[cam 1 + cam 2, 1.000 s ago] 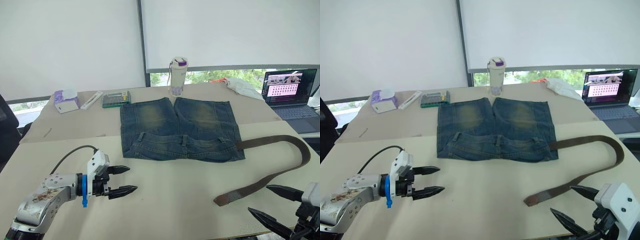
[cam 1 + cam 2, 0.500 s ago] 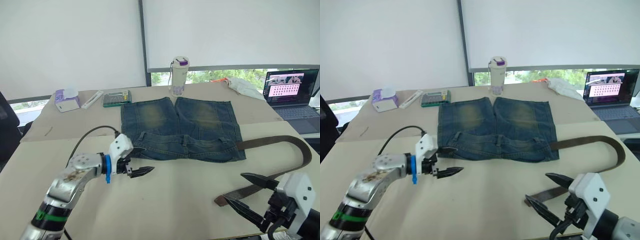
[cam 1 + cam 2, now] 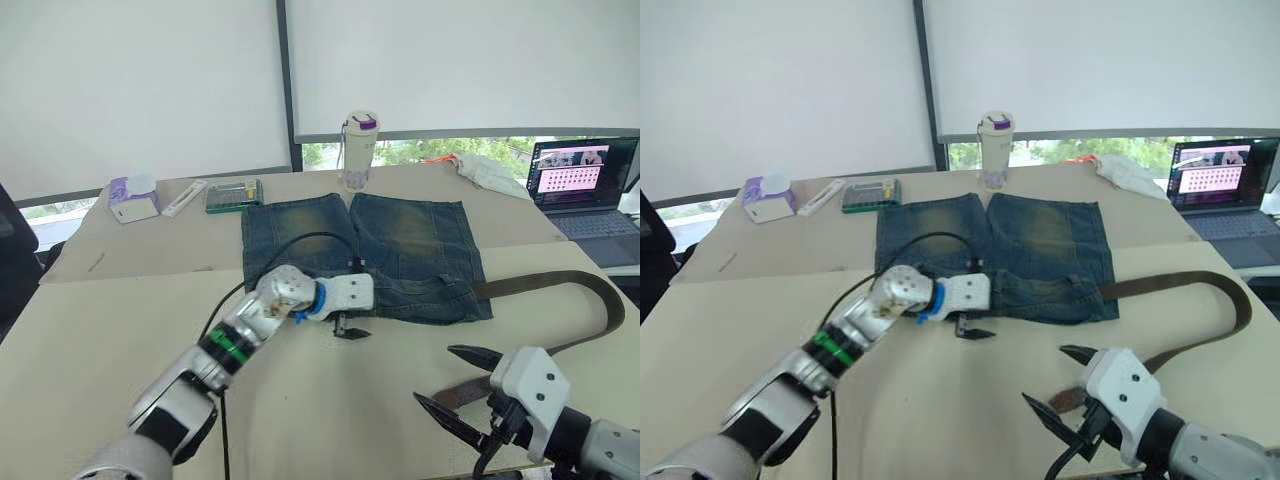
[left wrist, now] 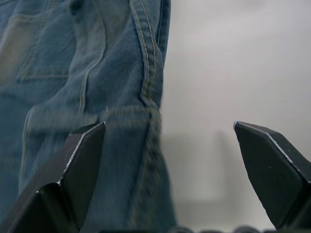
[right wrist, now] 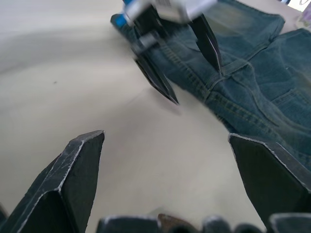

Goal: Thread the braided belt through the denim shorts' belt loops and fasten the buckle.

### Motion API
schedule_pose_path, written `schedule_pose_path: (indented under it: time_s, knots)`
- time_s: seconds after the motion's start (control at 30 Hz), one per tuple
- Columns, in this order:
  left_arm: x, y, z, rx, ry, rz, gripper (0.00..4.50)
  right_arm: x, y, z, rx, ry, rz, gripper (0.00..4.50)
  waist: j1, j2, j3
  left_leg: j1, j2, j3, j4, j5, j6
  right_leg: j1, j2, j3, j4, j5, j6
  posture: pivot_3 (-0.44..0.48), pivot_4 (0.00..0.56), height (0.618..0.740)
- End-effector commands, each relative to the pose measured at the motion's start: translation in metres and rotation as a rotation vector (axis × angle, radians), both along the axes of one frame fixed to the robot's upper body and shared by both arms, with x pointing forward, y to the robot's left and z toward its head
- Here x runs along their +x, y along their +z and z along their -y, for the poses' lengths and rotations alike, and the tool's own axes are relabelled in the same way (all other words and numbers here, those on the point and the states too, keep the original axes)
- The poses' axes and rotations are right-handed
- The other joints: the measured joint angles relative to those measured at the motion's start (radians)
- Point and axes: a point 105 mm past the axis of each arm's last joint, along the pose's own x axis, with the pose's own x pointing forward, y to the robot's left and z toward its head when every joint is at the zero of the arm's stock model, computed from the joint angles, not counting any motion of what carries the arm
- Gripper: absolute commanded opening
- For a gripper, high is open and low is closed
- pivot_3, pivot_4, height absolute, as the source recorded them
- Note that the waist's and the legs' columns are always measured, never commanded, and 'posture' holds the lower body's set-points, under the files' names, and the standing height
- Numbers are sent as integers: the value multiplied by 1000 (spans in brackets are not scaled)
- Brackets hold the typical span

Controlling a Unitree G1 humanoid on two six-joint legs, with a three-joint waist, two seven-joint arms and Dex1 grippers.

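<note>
The denim shorts [image 3: 400, 240] lie flat mid-table with the waistband toward me. My left gripper [image 3: 346, 326] points down at the waistband's near edge and is open: one finger [image 4: 82, 160] is over the denim, the other over bare table. A belt loop [image 5: 221, 80] shows just past it. The braided belt [image 3: 560, 281] runs from the waistband's right end, curves round and comes back to its reddish tip [image 5: 167, 221]. My right gripper [image 3: 455, 385] is open just above that tip, holding nothing. The buckle is hidden.
At the table's far side stand a white bottle [image 3: 358, 152], a green box [image 3: 232, 195], a white bar [image 3: 184, 199] and a purple tissue box [image 3: 133, 200]. A white cloth [image 3: 490, 172] and an open laptop [image 3: 585, 185] are at the far right.
My left arm swung right from the table's left side to the waistband edge, fingers turning downward. My right gripper came up and left, from the table's corner to the belt tip.
</note>
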Motion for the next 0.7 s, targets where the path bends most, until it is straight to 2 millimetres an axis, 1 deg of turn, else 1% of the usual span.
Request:
schedule_pose_path:
  time_s: [0.03, 0.13, 0.23, 0.3, 0.33, 0.4, 0.47, 0.53, 0.63, 0.7]
  knots:
    - [16, -4, -1, 90, 2, 88, 2931, -3, 5, -8, 23, -3, 57, 4500, 0, 0, 0, 0, 0, 0, 0, 0, 0, 0, 0, 0, 0, -1, 2, 0, 150, 740]
    - [20, -11, -6, 128, 6, 82, 1914, -6, 0, -9, 19, -21, 59, 4500, -3, 0, 0, 0, 0, 0, 0, 0, 0, 0, 0, 0, 0, -2, 4, 0, 150, 740]
    - [21, -14, -11, 117, 15, 47, 951, -8, -4, -9, 13, -38, 61, 4500, -3, -1, 0, 2, 0, 0, 0, 0, 0, 1, 0, 0, 0, -3, 5, 0, 150, 740]
    - [16, -13, -13, 72, 31, -52, 322, -7, -5, -8, 16, -57, 64, 4500, -4, -1, 0, 2, 0, 0, 0, 0, 0, 1, 0, 0, 0, -3, 6, 0, 150, 740]
    - [13, -12, -14, 54, 32, -94, 123, -7, -5, -8, 19, -64, 63, 4500, -6, -1, 0, 2, 0, 0, 0, 0, 0, 2, 1, 0, 0, -3, 6, 0, 150, 740]
    - [1, -7, -17, 14, 35, -225, 76, -7, -6, -6, 7, -71, 58, 4500, -10, 0, -1, 2, 1, 0, 0, 0, 0, 1, 1, 0, 1, -3, 6, 0, 150, 740]
    - [-17, -1, -25, -18, 38, -379, 76, -6, -7, -1, -33, -82, 54, 4500, -16, 0, -1, 3, 1, 0, 0, 0, 0, 1, 3, 0, 3, -4, 6, 0, 150, 740]
    - [-33, 4, -32, -27, 40, -480, 70, -6, -7, 4, -72, -84, 60, 4500, -21, 1, -1, 3, 2, 0, 0, 0, 0, 0, 3, 1, 5, -3, 3, 0, 150, 740]
    - [-53, 8, -38, -30, 62, -579, 64, -11, -11, 9, -112, -67, 9, 4500, -21, 1, -1, 4, 2, 0, 0, -1, 3, 0, 3, 1, 5, -2, 0, 0, 150, 740]
    - [-57, 8, -40, -39, 126, -621, 64, -13, -11, 16, -168, -54, -12, 4500, -12, 1, -1, 5, 1, 0, 0, -3, 5, 2, 3, 1, 5, -3, 2, 0, 150, 740]
